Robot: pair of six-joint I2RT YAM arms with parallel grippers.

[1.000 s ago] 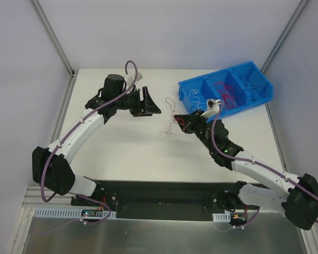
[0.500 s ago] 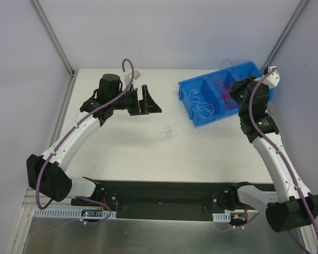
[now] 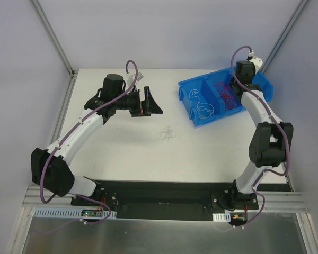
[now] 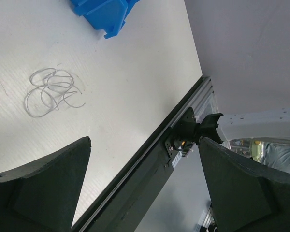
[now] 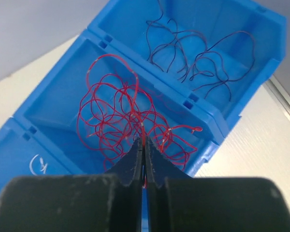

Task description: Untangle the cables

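Sorting by colour, it seems. The blue bin (image 5: pixel 135 64), at 1 o'clock on the table (image 3: pixel 122 143), holds red cables (image 5: pixel 121 111) in the middle compartment. Black cables (image 5: pixel 198 53) lie at its 3 o'clock end, a white cable (image 3: pixel 204 108) at 9. Right fingers (image 5: pixel 133 164) are pressed together over the reds; whether a strand is pinched, cannot tell. Left fingers (image 4: pixel 43 188) stand wide apart at 10 o'clock, empty. White loops (image 4: pixel 50 92) lie loose near centre, probably the next pick. No legible writing.

right arm (image 3: pixel 259 114) swung from the middle of the desk (image 3: pixel 122 143) to the blue bin (image 3: pixel 188 91), right end effector (image 5: pixel 144 141) now over its centre compartment, red cables (image 5: pixel 130 118) brought along
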